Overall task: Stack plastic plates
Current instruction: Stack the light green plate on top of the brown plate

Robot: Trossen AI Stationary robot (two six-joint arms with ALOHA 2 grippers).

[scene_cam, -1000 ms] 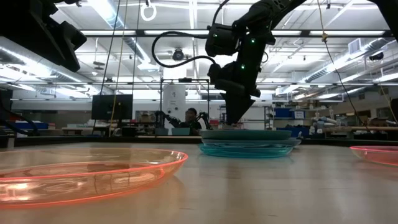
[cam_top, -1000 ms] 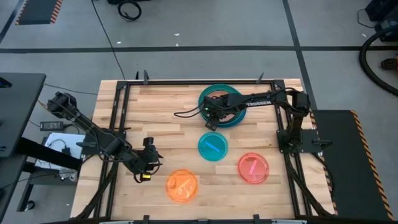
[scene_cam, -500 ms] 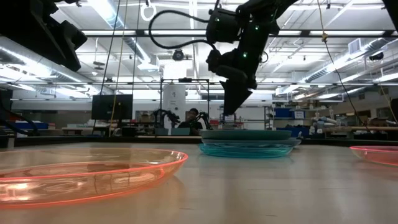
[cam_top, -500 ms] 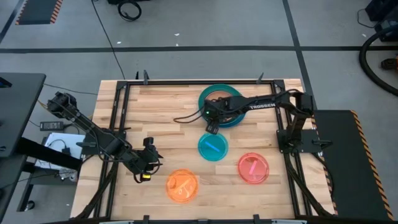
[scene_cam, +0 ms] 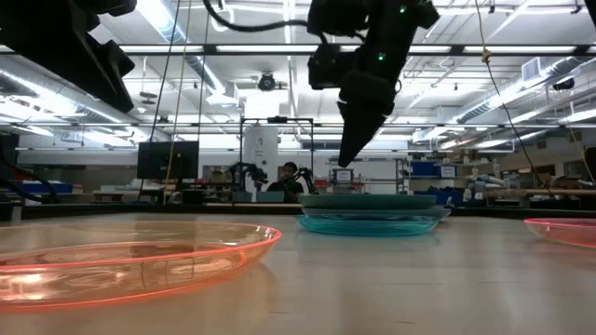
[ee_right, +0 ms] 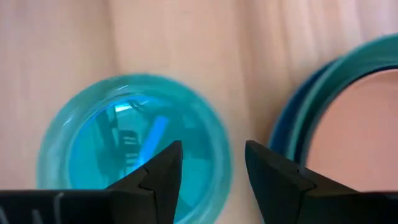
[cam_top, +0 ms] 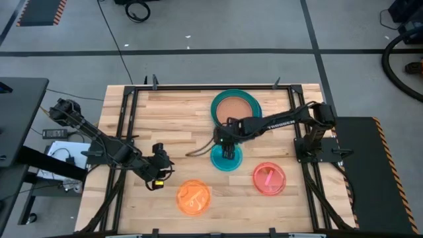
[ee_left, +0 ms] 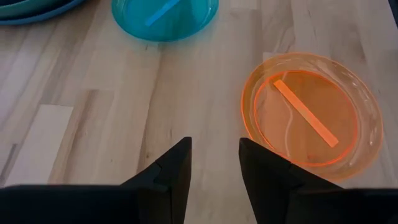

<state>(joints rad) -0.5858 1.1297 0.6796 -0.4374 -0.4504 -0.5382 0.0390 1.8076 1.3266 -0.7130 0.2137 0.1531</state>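
Above the small cyan plate point(cam_top: 226, 157) my right tool point(cam_top: 227, 149) now hangs, jaws apart and holding nothing; a moment ago it stood low over the stack point(cam_top: 236, 108) at the far side of the bench point(cam_top: 165, 112), where the peach-tan plate point(cam_top: 235, 106) lies on top. I judge that plate delivered and the cyan one next. My left tool point(ee_left: 214, 163) waits open and empty near the orange plate point(cam_top: 193, 197) at the near edge. The pink-red plate point(cam_top: 269, 178) sits to the right. The bench is pale wood planks; behind it, a lit workshop with a person seated far off.
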